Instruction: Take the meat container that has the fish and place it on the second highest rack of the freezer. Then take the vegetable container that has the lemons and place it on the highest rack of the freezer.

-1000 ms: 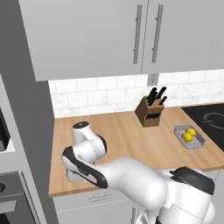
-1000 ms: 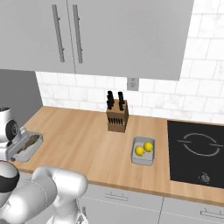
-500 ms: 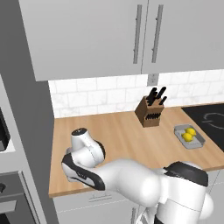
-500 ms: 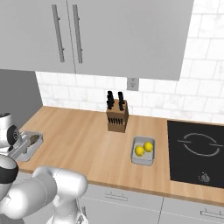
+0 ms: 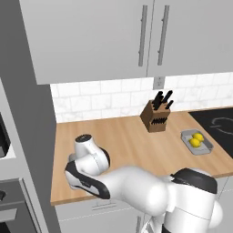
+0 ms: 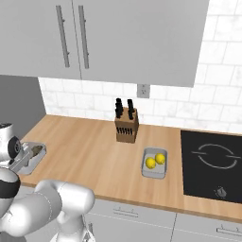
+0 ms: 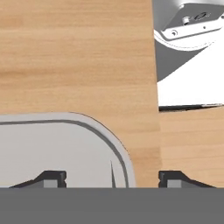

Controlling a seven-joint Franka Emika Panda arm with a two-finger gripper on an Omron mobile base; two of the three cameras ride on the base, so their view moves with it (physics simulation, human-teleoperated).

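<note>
Nearby, lemons (image 6: 155, 160) in vegetable container (image 6: 146, 171).

White arm (image 5: 91, 159) bent low over the near-left part of the wooden table (image 5: 127, 141). Brown wooden knife block (image 5: 154, 117) stands near the white tiled wall. Shallow light-grey metal tray (image 5: 197, 142) with two yellow lemons (image 5: 196, 139) sits right, beside the black cooktop (image 5: 218, 127).

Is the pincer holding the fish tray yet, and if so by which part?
Not yet. The pincer straddles the rounded corner rim of the shallow light-grey metal tray on the wooden counter, with both fingertips standing apart from the rim.
</note>
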